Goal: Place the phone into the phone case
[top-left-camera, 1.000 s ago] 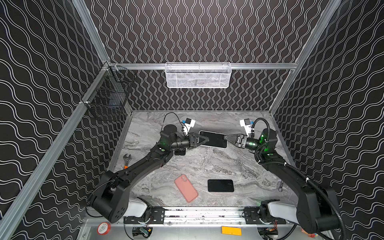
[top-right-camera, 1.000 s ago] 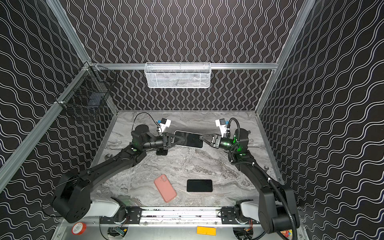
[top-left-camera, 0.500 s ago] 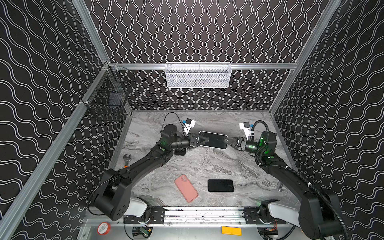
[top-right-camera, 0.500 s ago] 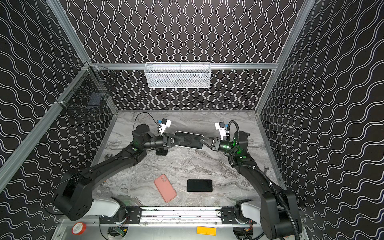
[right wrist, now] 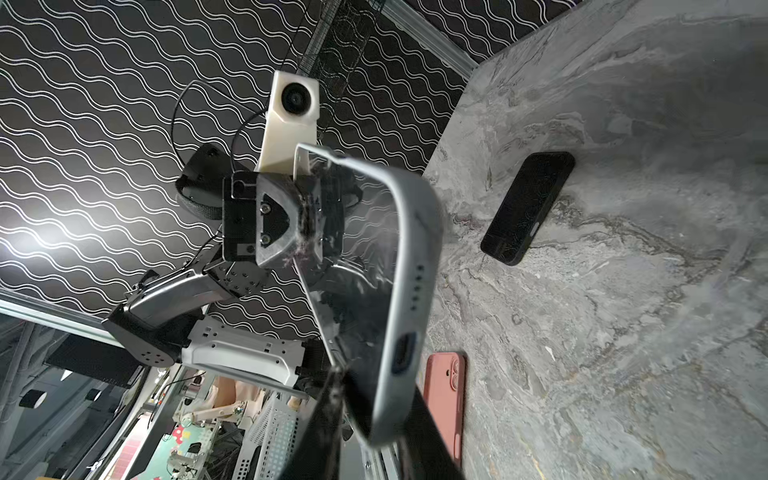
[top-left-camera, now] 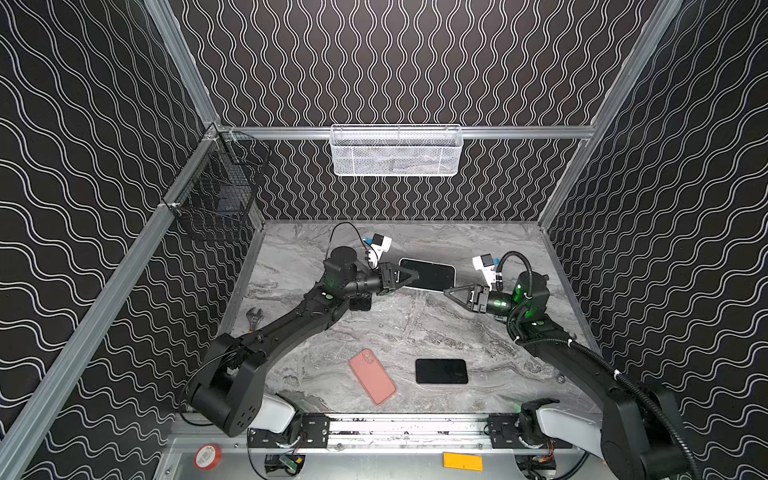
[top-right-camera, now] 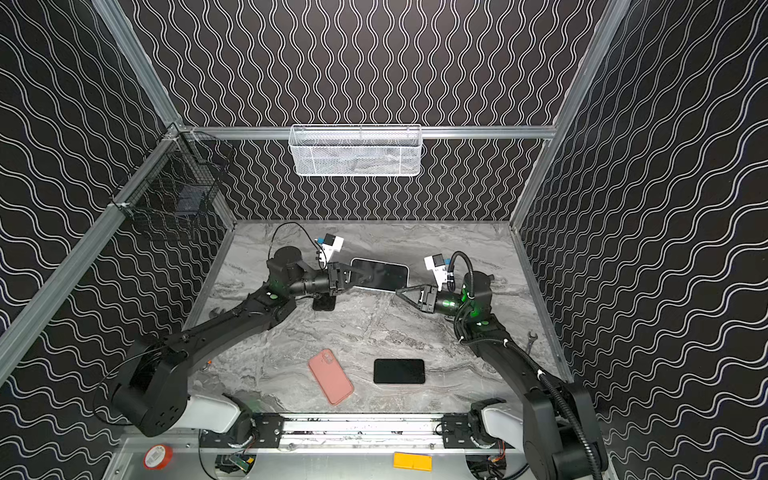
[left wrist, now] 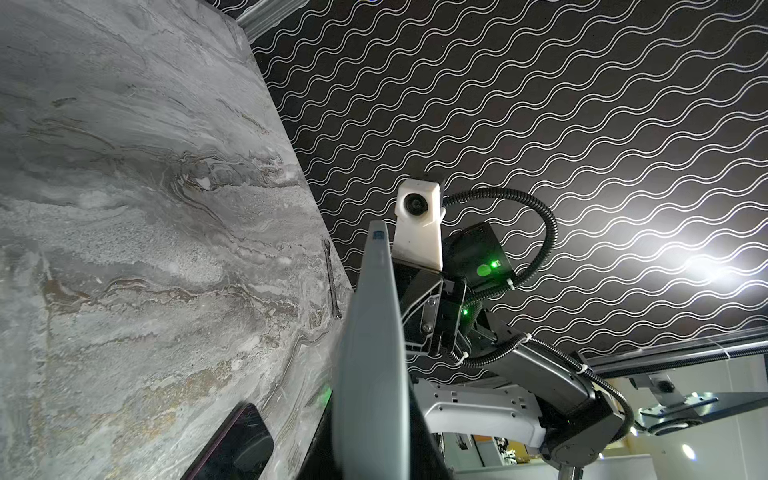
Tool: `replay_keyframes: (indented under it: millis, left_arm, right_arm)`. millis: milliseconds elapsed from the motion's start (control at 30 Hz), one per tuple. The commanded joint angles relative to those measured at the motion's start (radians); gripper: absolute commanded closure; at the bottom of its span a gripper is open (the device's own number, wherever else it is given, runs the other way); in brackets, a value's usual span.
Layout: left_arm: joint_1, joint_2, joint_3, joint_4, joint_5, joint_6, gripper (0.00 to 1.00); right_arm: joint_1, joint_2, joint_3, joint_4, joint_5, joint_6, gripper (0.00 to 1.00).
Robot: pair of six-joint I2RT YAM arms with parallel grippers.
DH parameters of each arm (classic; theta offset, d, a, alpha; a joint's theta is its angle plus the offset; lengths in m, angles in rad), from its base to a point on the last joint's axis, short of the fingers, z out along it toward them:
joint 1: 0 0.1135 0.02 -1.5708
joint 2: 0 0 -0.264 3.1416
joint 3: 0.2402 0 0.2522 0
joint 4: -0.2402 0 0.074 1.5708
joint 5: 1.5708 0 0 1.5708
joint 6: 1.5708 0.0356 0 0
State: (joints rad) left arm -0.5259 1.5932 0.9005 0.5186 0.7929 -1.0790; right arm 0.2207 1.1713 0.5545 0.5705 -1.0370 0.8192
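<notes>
Both top views show us the left gripper (top-left-camera: pixel 413 277) clamped on the silver phone (top-left-camera: pixel 434 274), aloft at centre frame; the right gripper (top-left-camera: pixel 447 290) sits at its lower right corner, whether gripping we cannot tell; the pink case (top-left-camera: pixel 372 376) lies lower centre.

Wht mesh basket (top-left-camera: pixel 397 151) at back, blk wire basket (top-left-camera: pixel 216 199) left, wrench (top-left-camera: pixel 254 319) on tabletop (top-left-camera: pixel 415 328)
</notes>
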Motion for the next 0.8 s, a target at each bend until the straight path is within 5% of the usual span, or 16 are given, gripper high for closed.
replay_keyframes:
  millis: [0,300,400,467,633,767]
  left_arm:
    - [-0.002,0.0,-0.004,0.075,-0.017,-0.019,1.0]
    - [-0.002,-0.039,-0.01,0.014,-0.029,0.024,1.0]
    - [-0.001,-0.047,-0.01,-0.002,-0.019,0.035,1.0]
    - [0.0,-0.05,-0.002,-0.031,-0.004,0.057,1.0]
    - [0.001,-0.044,0.079,-0.25,0.083,0.199,1.0]
    - [0.001,-0.029,0.165,-0.466,0.164,0.366,1.0]
  right_arm:
    - [0.005,-0.008,0.008,0.011,0.009,-0.031,0.8]
    - [0.005,0.012,0.028,0.01,0.018,-0.026,0.89]
    - [-0.001,-0.009,0.048,-0.1,0.055,-0.076,0.61]
    - [-0.011,-0.032,0.081,-0.246,0.105,-0.158,0.52]
    - [-0.039,-0.096,0.155,-0.474,0.166,-0.322,0.47]
    - [-0.037,-0.088,0.24,-0.554,0.084,-0.426,0.43]
